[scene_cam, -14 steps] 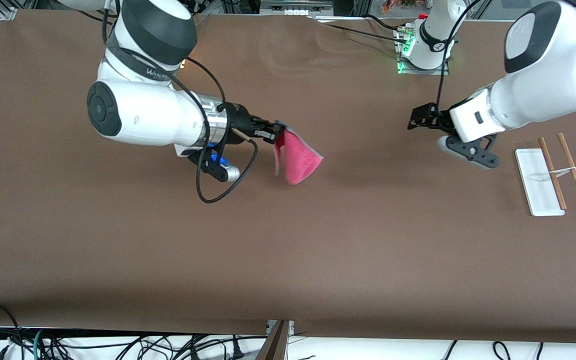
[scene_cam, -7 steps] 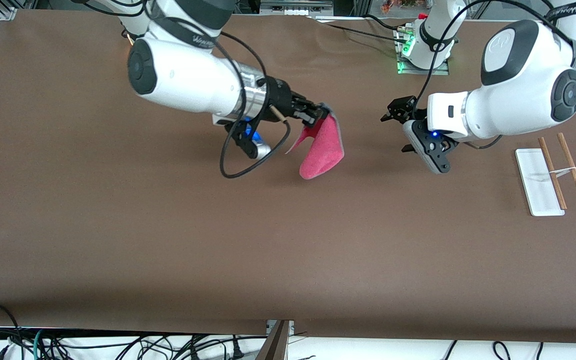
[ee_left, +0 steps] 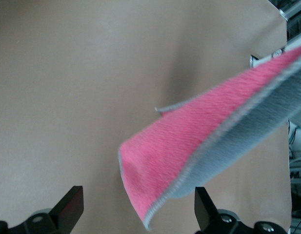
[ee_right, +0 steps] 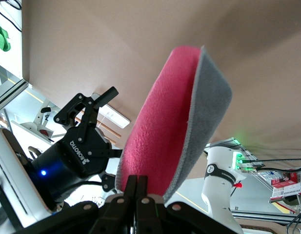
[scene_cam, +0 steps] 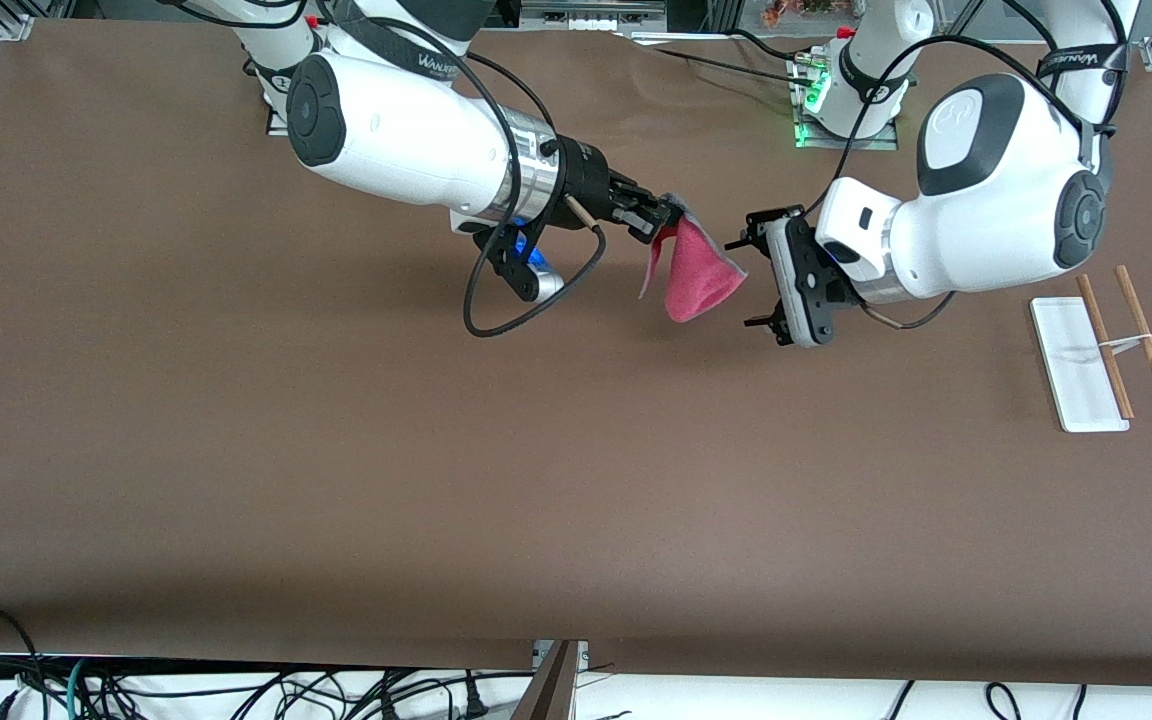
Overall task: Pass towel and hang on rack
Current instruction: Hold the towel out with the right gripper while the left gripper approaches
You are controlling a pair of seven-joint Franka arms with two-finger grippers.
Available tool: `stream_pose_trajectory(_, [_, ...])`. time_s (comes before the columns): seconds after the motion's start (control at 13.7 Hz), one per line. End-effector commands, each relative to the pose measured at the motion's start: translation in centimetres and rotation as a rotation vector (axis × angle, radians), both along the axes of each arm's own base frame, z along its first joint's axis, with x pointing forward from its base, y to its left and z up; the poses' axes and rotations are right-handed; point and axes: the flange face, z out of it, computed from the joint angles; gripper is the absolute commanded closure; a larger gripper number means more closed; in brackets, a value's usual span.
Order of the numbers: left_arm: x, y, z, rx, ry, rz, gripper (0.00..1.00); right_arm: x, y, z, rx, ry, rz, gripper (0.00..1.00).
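Right gripper (scene_cam: 669, 214) up in the air over the middle of the table (scene_cam: 336, 480), fingers pressed tight on the top edge of the towel (scene_cam: 696, 277). Towel hanging down from that pinch, off the table, folded so the bright pink side shows most and the grey side with its pale hem peeks along the edge. Same towel big and close in the right wrist view (ee_right: 179, 122), held between the black fingertips (ee_right: 135, 195). Left gripper (scene_cam: 758, 282) also up over the table, just beside the towel, fingers spread wide with the hanging pink corner right at the gap; not touching the cloth as far as can be told. In the left wrist view, towel (ee_left: 209, 146) reaching in between the two black fingertips (ee_left: 67, 207). Rack (scene_cam: 1101, 345) standing well apart, toward the left arm's end of the table: two thin brown rods over a flat white base. Letters "WANN" readable on a band of the right arm, "ROBOTIQ" printed on the left gripper (ee_right: 79, 119) seen in the right wrist view.
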Motion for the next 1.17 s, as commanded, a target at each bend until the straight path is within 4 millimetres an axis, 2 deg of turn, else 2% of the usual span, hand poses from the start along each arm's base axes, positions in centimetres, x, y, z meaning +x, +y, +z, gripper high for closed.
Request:
stream_pose_trajectory(0.0, [0.1,-0.7,0.5,-0.051,-0.055,-0.068,0.0,-0.2,0.1,0.6,0.001,0.002,-0.017,1.0])
stream_pose_trajectory(0.44, [0.2,-2.0,-0.5,-0.086,-0.058,-0.078,0.0,-0.2,0.1,0.5,-0.01,0.005,-0.028,1.0])
stream_pose_trajectory(0.58, [0.6,-2.0,-1.4,-0.098,-0.081,-0.099,0.01,-0.1,0.1,0.5,-0.01,0.004,-0.029,1.0])
stream_pose_trajectory(0.66, [0.6,-2.0,-1.4,-0.103,-0.094,-0.118,0.14,-0.2,0.1,0.5,-0.01,0.005,-0.029,1.0])
stream_pose_trajectory(0.8, [0.6,-2.1,-1.3,-0.12,-0.101,-0.13,0.92,-0.3,0.2,0.5,-0.01,0.008,-0.03,1.0])
stream_pose_trajectory(0.87, [0.5,-2.1,-1.5,-0.124,-0.095,-0.128,1.0,-0.2,0.2,0.5,-0.011,0.008,-0.031,1.0])
stream_pose_trajectory(1.09, [0.5,-2.1,-1.6,-0.124,-0.091,-0.127,1.0,-0.2,0.2,0.5,-0.011,0.008,-0.032,1.0])
